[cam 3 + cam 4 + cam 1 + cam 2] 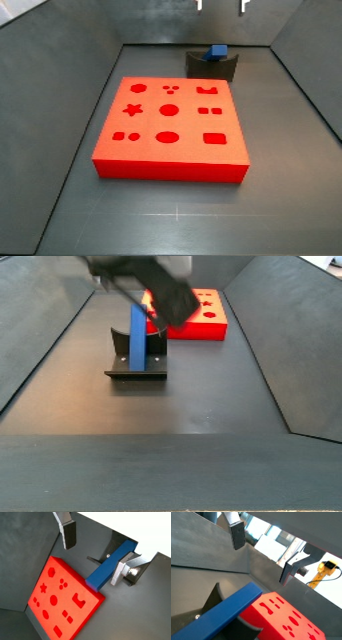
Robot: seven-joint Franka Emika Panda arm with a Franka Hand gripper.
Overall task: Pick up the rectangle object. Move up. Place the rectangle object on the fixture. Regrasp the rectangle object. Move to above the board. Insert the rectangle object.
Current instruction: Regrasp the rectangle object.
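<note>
Dark grey walls close in a dark grey floor (201, 215). High above it, the two-finger silver gripper (97, 548) hangs with its jaws spread wide and nothing between the dark pads (69, 536); in a side view only its fingertips (222, 5) show at the upper edge. Below it, the long, slim blue rectangular bar (138, 335) leans at a slant in the dark L-shaped fixture (136, 369), free of the fingers. Just beside the fixture lies the thick bright red board (171, 130) with empty shaped holes. Bare floor surrounds both.
</note>
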